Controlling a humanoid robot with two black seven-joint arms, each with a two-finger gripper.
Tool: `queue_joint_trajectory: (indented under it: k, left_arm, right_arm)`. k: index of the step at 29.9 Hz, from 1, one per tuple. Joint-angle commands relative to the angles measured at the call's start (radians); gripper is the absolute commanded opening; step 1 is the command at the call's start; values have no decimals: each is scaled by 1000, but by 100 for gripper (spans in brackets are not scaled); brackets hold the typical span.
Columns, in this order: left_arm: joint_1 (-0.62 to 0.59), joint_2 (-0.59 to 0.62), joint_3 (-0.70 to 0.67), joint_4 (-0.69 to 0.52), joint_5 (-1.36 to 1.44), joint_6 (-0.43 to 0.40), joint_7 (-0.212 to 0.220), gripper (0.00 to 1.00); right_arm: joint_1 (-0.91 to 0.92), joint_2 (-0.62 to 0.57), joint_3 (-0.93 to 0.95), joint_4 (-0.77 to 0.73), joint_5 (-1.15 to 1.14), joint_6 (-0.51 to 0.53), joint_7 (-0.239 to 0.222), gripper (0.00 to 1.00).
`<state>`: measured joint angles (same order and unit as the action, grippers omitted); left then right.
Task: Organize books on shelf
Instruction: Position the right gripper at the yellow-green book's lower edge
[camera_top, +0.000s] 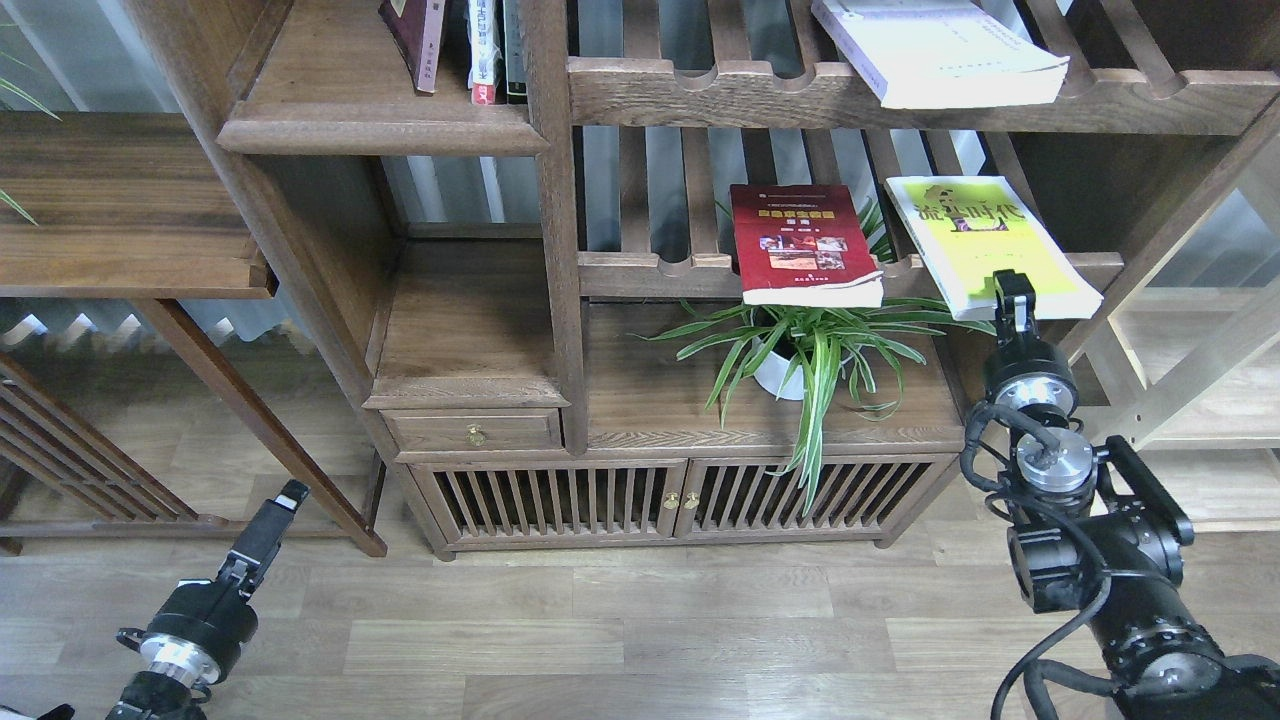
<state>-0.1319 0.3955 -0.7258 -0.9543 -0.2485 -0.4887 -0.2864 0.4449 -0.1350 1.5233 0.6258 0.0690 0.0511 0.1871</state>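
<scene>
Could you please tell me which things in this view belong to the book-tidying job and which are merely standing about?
Part of the job:
yellow-green book
dark red book
thick white book
solid shelf board
right hand, at the yellow-green book's near edge

Just about:
potted plant
small drawer
slatted cabinet doors

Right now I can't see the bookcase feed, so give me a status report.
Right end effector at yellow-green book, grip unclear. Left end effector low, idle. Red book on slatted rack, spider plant below.

Grey-brown plank floor beneath dark wooden bookcase
</scene>
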Motion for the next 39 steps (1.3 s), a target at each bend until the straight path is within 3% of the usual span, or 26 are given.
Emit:
queue_joint_trajectory:
  k: [1, 8, 17, 31, 39]
  left_arm:
    - [0, -1, 0, 0, 0, 0, 0, 99]
    - [0, -1, -1, 0, 0, 0, 0, 99]
    - [-3, -1, -9, 0, 0, 0, 1, 99]
    - [-2, -6, -11, 2, 0, 0, 1, 99]
    - [-5, -10, -11, 2, 0, 0, 4, 99]
  right_arm:
    - [-2, -1, 0, 0, 2, 3, 0, 43]
    - [-5, -6, -2, 2, 2, 12, -3, 33]
    - [-17, -6, -5, 8, 5, 18, -15, 32]
    - [-20, -3, -11, 9, 15, 50, -29, 19]
    - [-43, -3, -11, 11, 21, 96, -28, 17]
